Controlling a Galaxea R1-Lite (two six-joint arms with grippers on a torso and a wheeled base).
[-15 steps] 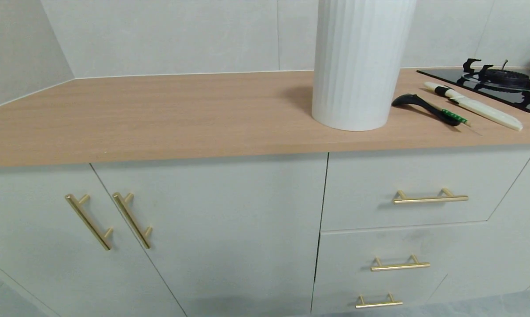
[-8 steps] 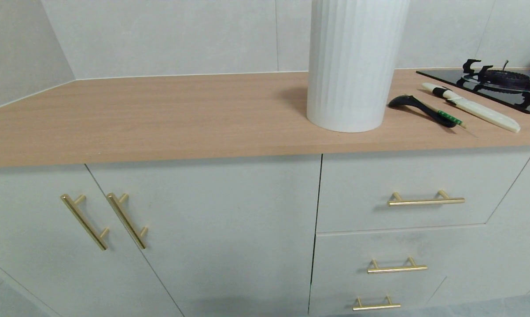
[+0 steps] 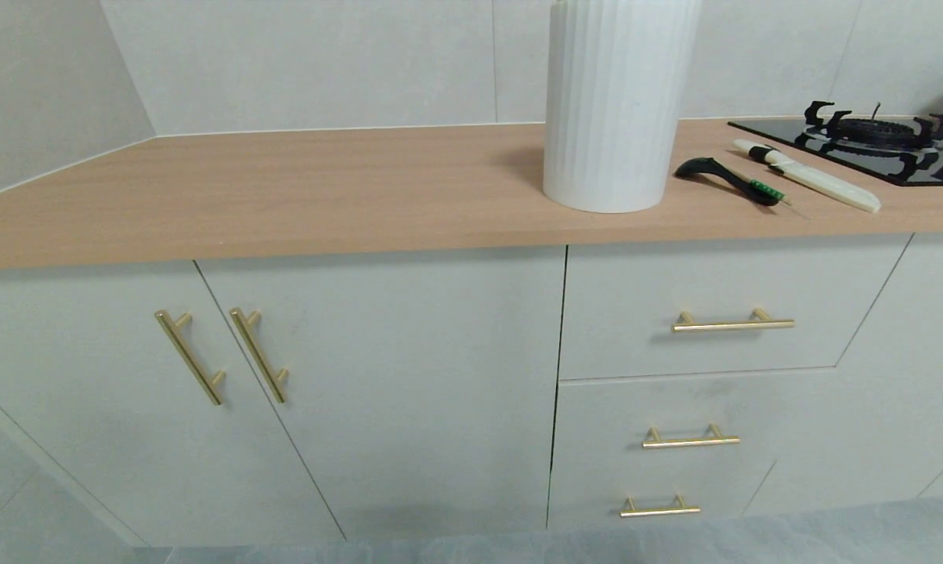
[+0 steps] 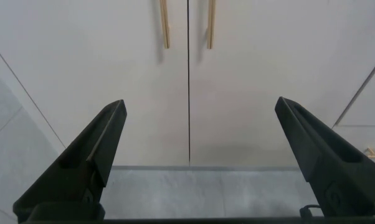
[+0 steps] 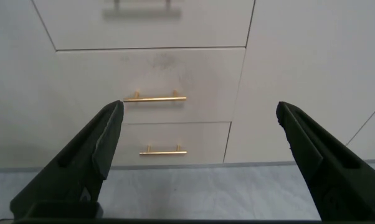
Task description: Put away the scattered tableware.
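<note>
While both arms hang low in front of the cupboards, no part of the job is in hand yet.

In the head view, the black spoon and the white knife lie flat on the wooden counter. They are close side by side, between the tall white pot and the stove. They lie loose and slanted, not in any holder, so I think they are the things to tidy. The pot stands upright just beside the spoon and may be their home. The top drawer under them could be too.

In the left wrist view, the left gripper has its two fingers far apart with nothing between them. It faces two gold door handles and the grey floor. I think it is held low to stay out of the way for now.

In the right wrist view, the right gripper is spread wide too and holds nothing. It faces the lower drawers and their gold drawer handles.

The head view gives the counter top and the tableware. The wrist views give the fingers and the low cupboard fronts close up.
</note>
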